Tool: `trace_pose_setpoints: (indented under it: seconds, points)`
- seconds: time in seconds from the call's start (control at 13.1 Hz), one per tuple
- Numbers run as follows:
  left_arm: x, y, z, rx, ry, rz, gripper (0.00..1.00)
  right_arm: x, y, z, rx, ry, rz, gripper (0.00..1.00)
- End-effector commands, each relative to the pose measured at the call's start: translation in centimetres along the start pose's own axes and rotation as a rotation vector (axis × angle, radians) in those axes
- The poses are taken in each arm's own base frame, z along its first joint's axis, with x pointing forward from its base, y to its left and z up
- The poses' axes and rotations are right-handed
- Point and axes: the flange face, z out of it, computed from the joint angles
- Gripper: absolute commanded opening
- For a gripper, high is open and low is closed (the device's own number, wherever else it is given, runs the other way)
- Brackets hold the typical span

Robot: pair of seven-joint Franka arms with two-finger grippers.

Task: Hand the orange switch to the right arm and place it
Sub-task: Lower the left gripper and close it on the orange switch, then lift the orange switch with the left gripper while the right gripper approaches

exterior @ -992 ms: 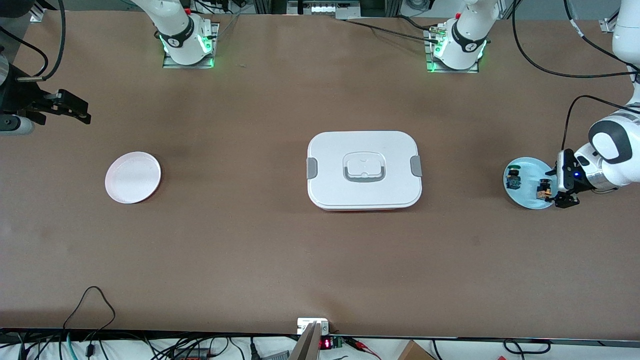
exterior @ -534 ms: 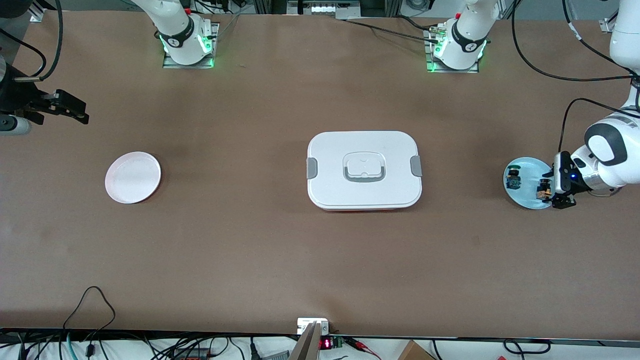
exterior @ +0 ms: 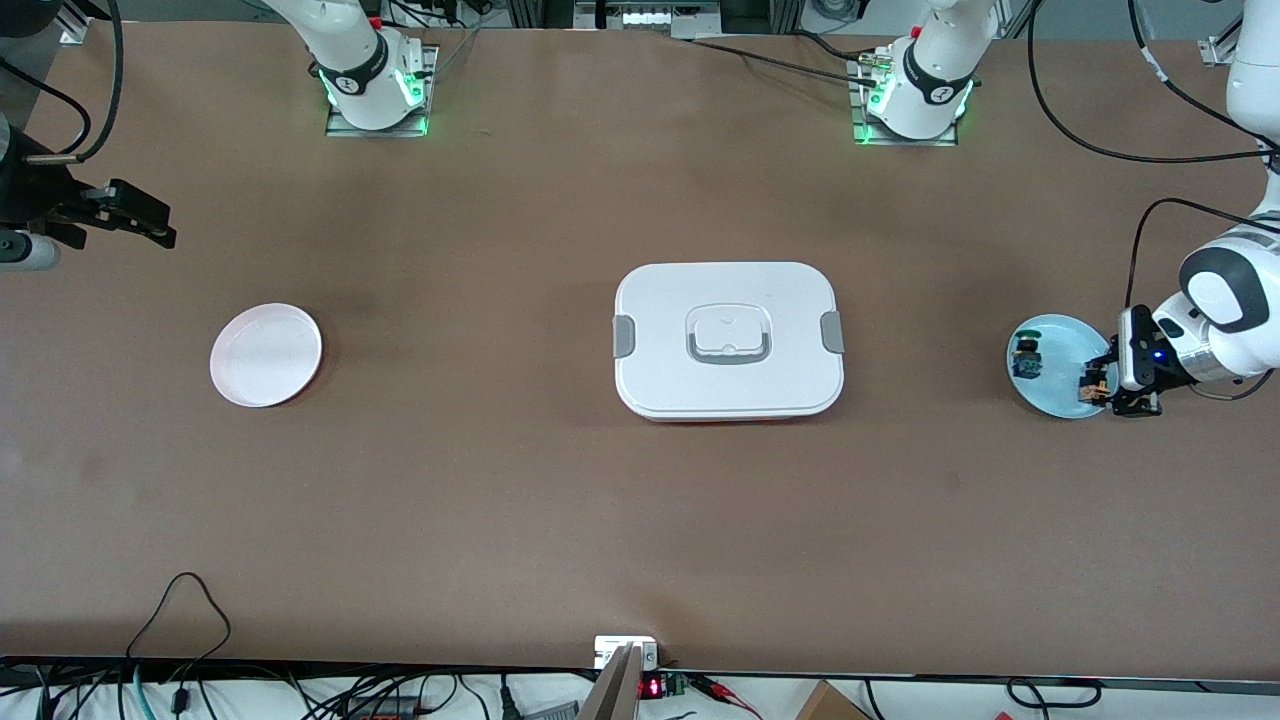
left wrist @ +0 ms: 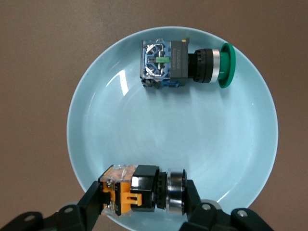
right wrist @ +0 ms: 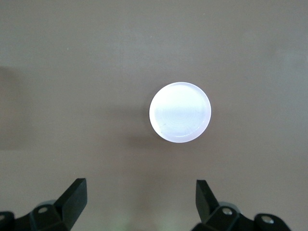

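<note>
Brown tabletop, pickup step: the left gripper [left wrist: 144,202] is clamped on the small black-and-orange push-button switch [left wrist: 139,188], on the round pale-blue plate [exterior: 1050,400] at the frame's right edge.
Next comes a lift clear of the blue-and-green switch [left wrist: 185,62], then a carry toward the right gripper [right wrist: 137,199], waiting wide open over the white round plate [exterior: 266,355] at frame left.

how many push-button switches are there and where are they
2. Both are on the light blue plate at the left arm's end of the table: the orange switch is clamped in the left pincer; the green-capped switch lies loose, apart from it.
</note>
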Motion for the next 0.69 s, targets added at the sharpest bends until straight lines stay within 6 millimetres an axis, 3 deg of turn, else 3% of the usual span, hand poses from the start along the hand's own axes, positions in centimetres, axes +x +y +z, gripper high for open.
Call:
trace_pose_setpoints:
  seconds: [0.0,0.38,0.61]
  points:
    - [-0.4,-0.6,-0.1,0.017,0.028,-0.005,0.00,-0.1,0.0,-0.2,0.010,-0.004,0.001,1.00]
    - [0.6,-2.1,-2.7,-0.031,0.163,-0.037,0.00,0.1,0.1,0.4,0.009,-0.018,-0.001,1.00]
    - [5.2,-5.1,-4.1,-0.116,0.382,-0.043,0.00,0.4,-0.5,1.0,0.002,-0.028,-0.012,1.00]
